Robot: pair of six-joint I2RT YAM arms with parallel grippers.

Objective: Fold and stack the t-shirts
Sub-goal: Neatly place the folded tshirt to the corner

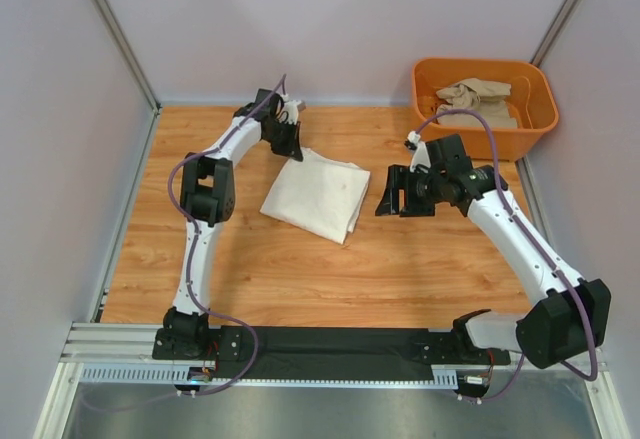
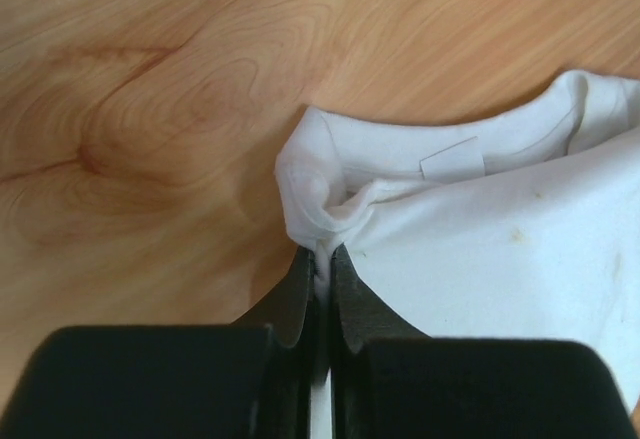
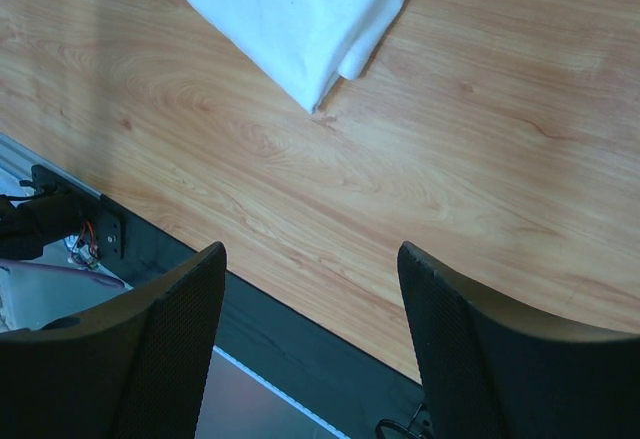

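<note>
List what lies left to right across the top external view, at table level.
From the left: left arm's elbow → cream-white t-shirt → right gripper → orange tub.

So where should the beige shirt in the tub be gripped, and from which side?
Probably a raised fold at the top of the crumpled beige shirt, coming straight down from above. It lies in a heap inside the tub, whose walls block any approach from the side. The open right tool is the nearer one.

You see cream-white t-shirt [image 2: 480, 229] cropped at 3 o'clock, left wrist; at 12 o'clock, right wrist. Also sandy beige t-shirt [image 1: 478, 97] partly hidden in tub [image 1: 480, 63].
</note>
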